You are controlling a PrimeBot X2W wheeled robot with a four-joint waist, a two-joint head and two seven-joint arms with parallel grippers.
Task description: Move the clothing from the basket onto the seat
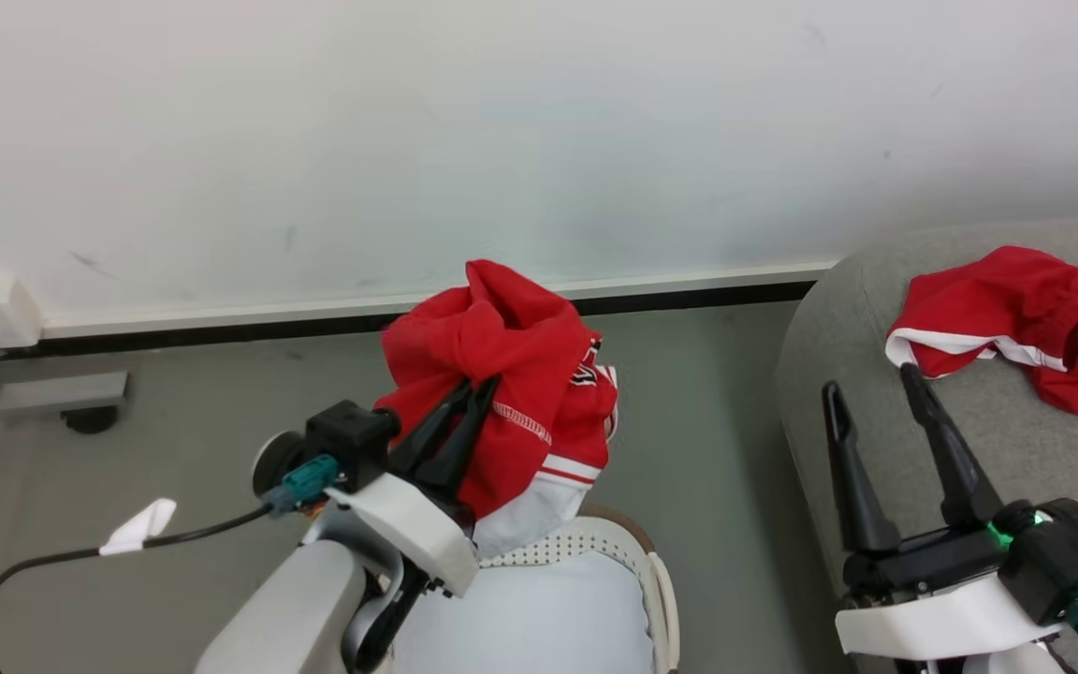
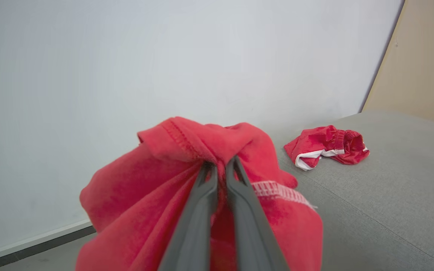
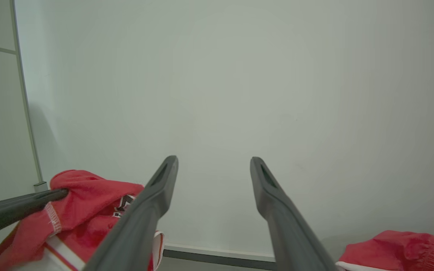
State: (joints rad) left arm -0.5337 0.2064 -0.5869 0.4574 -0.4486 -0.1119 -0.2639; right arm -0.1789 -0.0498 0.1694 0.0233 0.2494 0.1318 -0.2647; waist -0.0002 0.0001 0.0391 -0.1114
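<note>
Now, at left, the left gripper clamps the bunched red jersey between closed fingers, raised so it lifts clear of the basket below, though its white hem may brush the rim. At right, the right gripper hovers spread and empty over the seat, shorts lying just beyond its fingertips.

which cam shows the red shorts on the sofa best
Left wrist view: the red shorts lie whole on the sofa. The head view crops them at its right edge; the right wrist view catches only a corner at its bottom right.
</note>
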